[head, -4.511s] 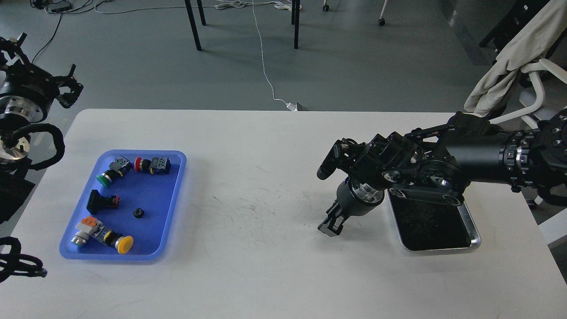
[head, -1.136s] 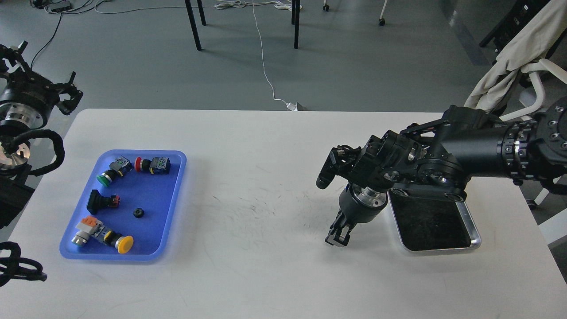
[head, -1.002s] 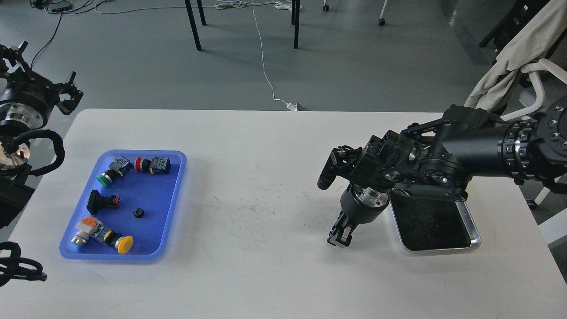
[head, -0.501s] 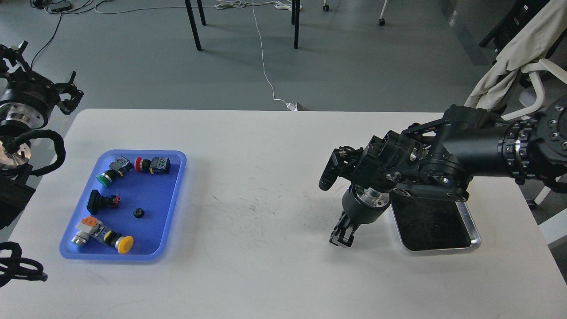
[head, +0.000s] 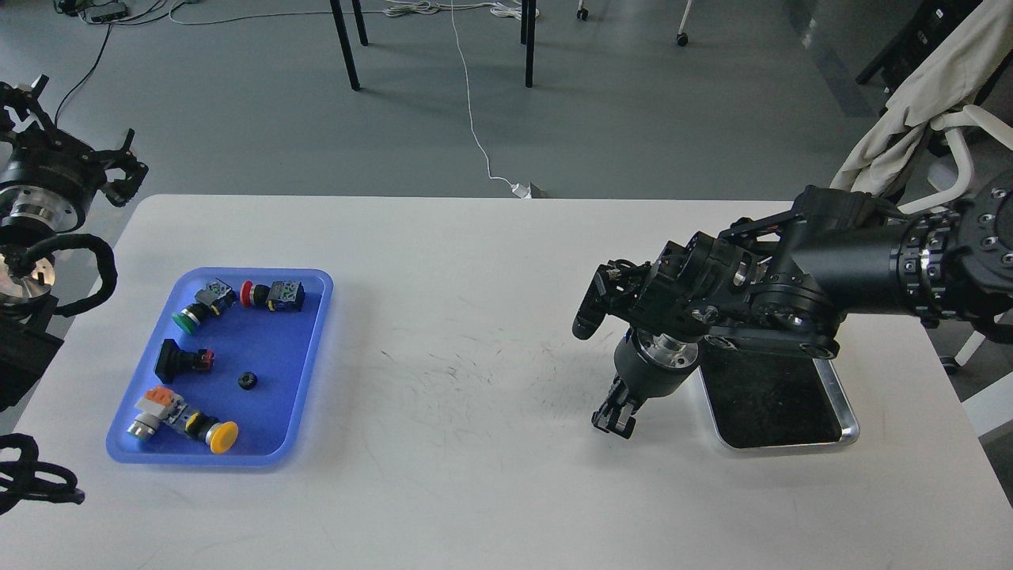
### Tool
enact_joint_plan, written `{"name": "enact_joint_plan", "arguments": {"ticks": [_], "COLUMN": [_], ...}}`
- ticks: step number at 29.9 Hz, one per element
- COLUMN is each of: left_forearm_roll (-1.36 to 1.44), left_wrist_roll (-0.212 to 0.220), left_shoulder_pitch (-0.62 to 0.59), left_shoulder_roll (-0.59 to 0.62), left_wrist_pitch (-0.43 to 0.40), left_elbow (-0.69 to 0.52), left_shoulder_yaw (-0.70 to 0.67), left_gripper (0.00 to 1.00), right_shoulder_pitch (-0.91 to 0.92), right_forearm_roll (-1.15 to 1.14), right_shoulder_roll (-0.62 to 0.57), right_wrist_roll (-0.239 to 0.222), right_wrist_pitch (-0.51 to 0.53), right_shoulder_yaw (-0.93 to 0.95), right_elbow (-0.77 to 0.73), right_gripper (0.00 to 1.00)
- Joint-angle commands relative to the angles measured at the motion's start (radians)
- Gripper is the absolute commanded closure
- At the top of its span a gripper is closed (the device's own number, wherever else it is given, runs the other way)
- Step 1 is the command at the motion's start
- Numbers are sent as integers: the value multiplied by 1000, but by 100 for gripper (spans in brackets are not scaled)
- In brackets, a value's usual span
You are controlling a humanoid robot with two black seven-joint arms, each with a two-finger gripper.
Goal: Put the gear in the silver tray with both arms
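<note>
The right gripper (head: 615, 418) points down over the table (head: 475, 475), just left of the silver tray (head: 845, 405) at four o'clock; its jaws are nearly closed. The small black gear (head: 247, 381) lies in the blue tray (head: 313, 332) at nine o'clock, unpicked. The left gripper (head: 119, 166), at ten o'clock, shows spread fingers and must probably reach for it next.

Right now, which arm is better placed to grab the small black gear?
Probably left: the gear lies in the blue tray on the left gripper's side; the right gripper hangs beside the silver tray.
</note>
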Motion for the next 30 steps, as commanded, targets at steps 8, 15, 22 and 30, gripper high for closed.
{"name": "enact_joint_plan", "arguments": {"ticks": [8, 15, 22, 30], "left_forearm_roll": [0, 3, 5, 5], "left_wrist_roll": [0, 6, 6, 6], "left_shoulder_pitch": [0, 3, 6, 8], "left_shoulder_roll": [0, 0, -7, -16], "left_wrist_pitch": [0, 0, 0, 0], "left_elbow": [0, 0, 0, 0], "left_shoulder_yaw": [0, 11, 14, 15], "left_gripper": [1, 1, 1, 1], "right_shoulder_pitch": [-1, 45, 136, 144], "right_forearm_roll": [-8, 3, 12, 14], "right_shoulder_roll": [0, -76, -285, -552], "right_wrist_roll": [0, 0, 0, 0], "right_wrist_pitch": [0, 0, 0, 0], "right_shoulder_yaw": [0, 17, 95, 166], "right_elbow": [-2, 7, 97, 148], "right_gripper": [99, 99, 99, 99]}}
